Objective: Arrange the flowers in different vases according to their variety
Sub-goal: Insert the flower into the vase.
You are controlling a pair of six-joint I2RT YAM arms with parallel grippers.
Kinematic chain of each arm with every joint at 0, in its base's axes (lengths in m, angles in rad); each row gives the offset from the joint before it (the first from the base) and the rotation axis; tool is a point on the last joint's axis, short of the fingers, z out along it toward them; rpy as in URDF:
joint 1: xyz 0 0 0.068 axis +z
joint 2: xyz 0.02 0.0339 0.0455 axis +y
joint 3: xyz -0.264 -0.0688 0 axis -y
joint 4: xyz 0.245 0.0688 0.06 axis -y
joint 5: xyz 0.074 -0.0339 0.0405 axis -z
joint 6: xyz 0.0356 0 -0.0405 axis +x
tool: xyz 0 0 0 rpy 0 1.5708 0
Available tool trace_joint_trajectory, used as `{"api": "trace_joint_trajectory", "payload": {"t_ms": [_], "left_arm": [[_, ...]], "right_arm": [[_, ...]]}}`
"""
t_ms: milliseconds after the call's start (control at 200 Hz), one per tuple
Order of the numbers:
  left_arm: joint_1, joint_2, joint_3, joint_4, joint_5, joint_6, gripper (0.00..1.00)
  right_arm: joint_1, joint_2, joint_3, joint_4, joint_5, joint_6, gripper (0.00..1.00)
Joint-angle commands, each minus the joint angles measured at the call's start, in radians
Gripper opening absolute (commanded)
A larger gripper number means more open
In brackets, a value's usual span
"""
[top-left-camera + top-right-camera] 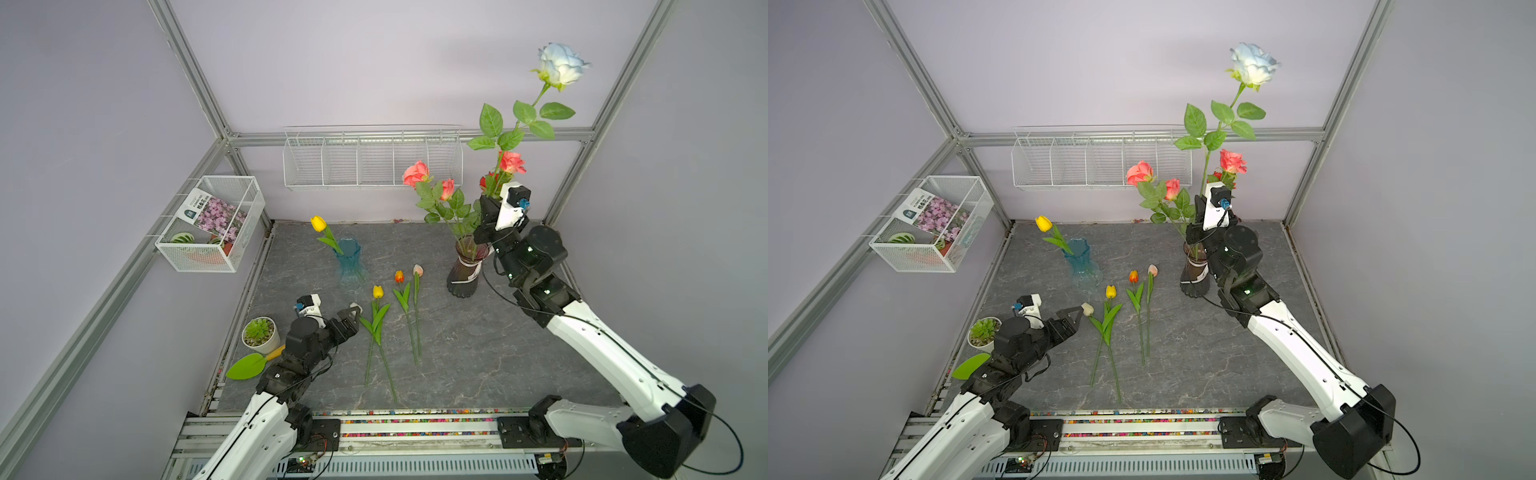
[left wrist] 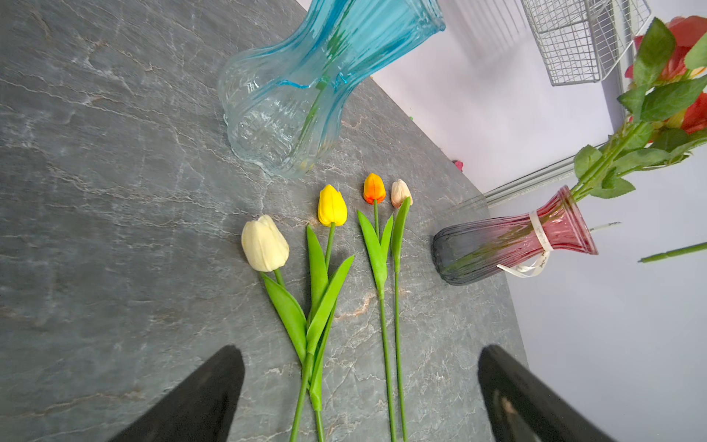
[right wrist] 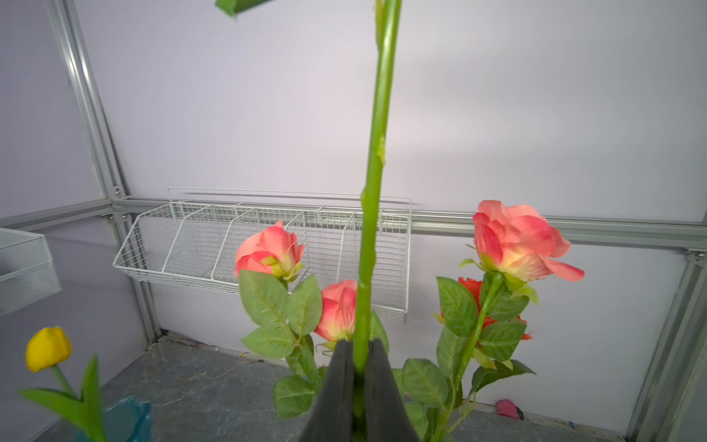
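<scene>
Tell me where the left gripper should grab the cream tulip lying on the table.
On the cream tulip, take the bare lower stem, past where it crosses the yellow tulip beside it. It lies flat, so bring the open left gripper straight down, fingers either side of the stem, probably clear of the leaves.

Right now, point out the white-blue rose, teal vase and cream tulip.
white-blue rose (image 1: 561, 66): in a top view, on the bloom.
teal vase (image 2: 264, 118): left wrist view, ribbed wall.
cream tulip (image 2: 264, 245): left wrist view, the bud.
</scene>
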Motion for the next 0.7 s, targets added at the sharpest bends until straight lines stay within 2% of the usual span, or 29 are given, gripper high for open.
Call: {"api": "trace_joint_trajectory", "payload": {"t_ms": [0,365,600,695], "left_arm": [[-0.004,0.011,-0.004,0.023,0.007,0.019,1.0],[-0.005,0.03,-0.008,0.036,0.011,0.023,1.0],[-0.005,0.035,-0.011,0.031,0.005,0.025,1.0],[-0.004,0.04,-0.01,0.023,0.002,0.029,1.0]], "right_arm": [[-0.032,0.049,0.018,0.115,0.028,-0.022,0.0],[-0.093,0.209,-0.004,0.209,0.02,-0.032,0.0],[-0.096,0.208,-0.1,0.245,0.006,0.018,0.0],[-0.096,0.197,-0.135,0.229,0.0,0.048,0.1]]}}
